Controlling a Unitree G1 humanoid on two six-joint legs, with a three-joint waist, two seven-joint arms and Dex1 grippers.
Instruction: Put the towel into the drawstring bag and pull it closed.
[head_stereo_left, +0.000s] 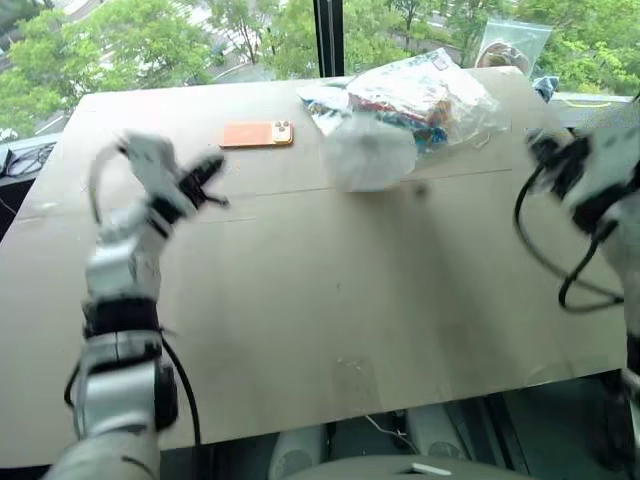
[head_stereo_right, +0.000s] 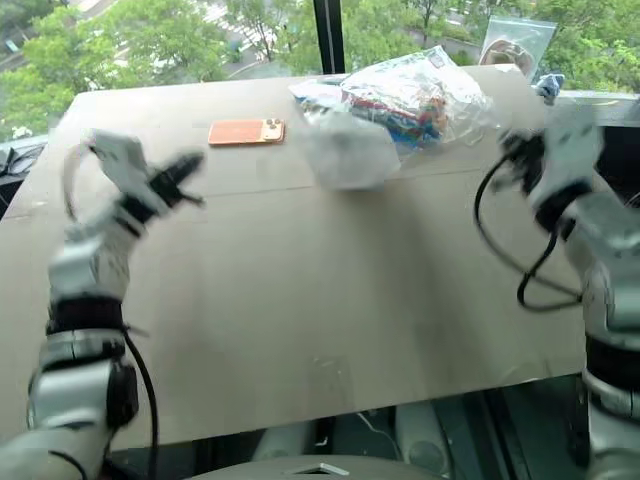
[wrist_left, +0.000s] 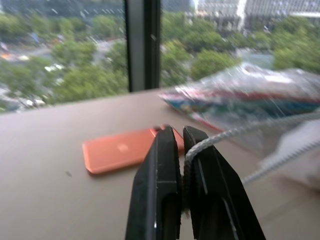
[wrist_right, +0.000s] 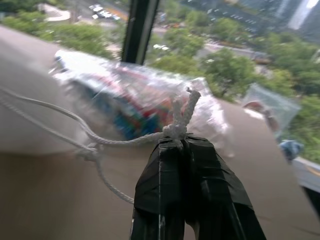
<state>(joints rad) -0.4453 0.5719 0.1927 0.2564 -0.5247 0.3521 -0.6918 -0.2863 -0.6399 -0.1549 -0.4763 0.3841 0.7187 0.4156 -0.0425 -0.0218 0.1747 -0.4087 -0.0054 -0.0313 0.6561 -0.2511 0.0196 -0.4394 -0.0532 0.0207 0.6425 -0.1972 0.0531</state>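
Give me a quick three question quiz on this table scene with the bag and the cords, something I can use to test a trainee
1. True or false: the left gripper is shut on a cord.
2. What lies on the table left of the drawstring bag? A) orange phone B) mug C) scissors
3. What does the right gripper pinch?

Key
1. True.
2. A, the orange phone.
3. The knotted end of a cord that runs back towards the bag, which sits in front of the clear plastic bag.
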